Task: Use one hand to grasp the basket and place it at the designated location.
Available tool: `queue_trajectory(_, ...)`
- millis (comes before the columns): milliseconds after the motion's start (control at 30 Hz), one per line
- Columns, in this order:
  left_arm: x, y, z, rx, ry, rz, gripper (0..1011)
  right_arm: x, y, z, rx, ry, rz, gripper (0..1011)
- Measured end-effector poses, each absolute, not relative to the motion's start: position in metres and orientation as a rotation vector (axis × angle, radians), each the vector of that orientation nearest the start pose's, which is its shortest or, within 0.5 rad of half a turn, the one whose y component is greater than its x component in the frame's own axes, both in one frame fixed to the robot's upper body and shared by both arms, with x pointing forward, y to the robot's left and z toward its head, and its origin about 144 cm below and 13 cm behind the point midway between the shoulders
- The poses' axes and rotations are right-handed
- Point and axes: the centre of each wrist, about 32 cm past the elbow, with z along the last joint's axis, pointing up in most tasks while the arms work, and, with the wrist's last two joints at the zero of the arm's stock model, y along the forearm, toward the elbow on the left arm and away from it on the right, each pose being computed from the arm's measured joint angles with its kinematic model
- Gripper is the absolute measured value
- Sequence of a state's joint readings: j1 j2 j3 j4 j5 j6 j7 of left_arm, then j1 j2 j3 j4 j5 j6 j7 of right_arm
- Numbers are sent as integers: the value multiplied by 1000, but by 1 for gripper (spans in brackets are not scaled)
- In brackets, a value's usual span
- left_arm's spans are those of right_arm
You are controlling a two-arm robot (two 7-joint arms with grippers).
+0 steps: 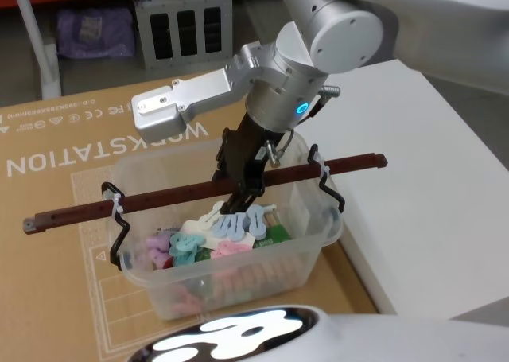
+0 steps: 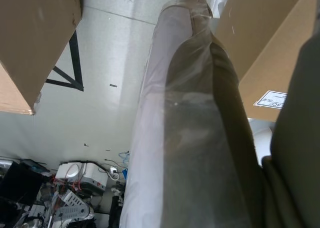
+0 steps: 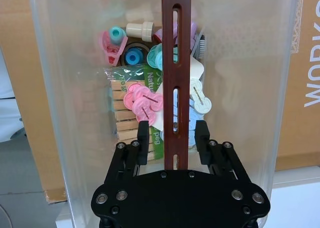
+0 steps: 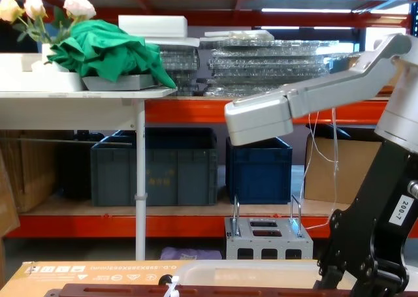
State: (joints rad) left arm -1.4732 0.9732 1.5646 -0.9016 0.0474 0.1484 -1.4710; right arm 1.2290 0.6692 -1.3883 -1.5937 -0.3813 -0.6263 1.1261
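The basket (image 1: 306,251) is a translucent tub standing on a cardboard sheet, spanned by a reddish-brown slotted bar (image 1: 159,199) clipped to black wire hooks. Pastel clips and wooden pegs (image 1: 227,235) lie inside it. My right gripper (image 1: 238,196) reaches down into the tub at the bar's middle. In the right wrist view the gripper (image 3: 172,125) is open, its fingers (image 3: 143,133) straddling the bar (image 3: 176,62) with a small gap on each side. The tub wall (image 3: 65,112) surrounds them. In the chest view the tub's rim (image 4: 248,267) shows low down.
The cardboard sheet (image 1: 56,163) printed WORKSTATION lies under the basket. A white table (image 1: 429,179) adjoins it on the right. A grey slotted metal box (image 1: 181,20) and a purple bag (image 1: 94,32) stand on the floor behind. Dark blue crates (image 4: 157,166) sit on shelving.
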Motion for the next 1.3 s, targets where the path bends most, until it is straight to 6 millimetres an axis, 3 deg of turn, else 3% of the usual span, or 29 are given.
queue_trajectory(233, 617, 495, 1396, 1629, 163, 177, 0, 554, -156, 1357, -1008, -1390, 872, 751)
queue_trajectory(567, 617, 495, 1396, 1629, 163, 177, 0, 562, -161, 1365, -1010, -1379, 835, 999)
queue_trajectory(1300, 617, 495, 1396, 1629, 163, 177, 0, 580, -205, 1418, -982, -1338, 671, 1001)
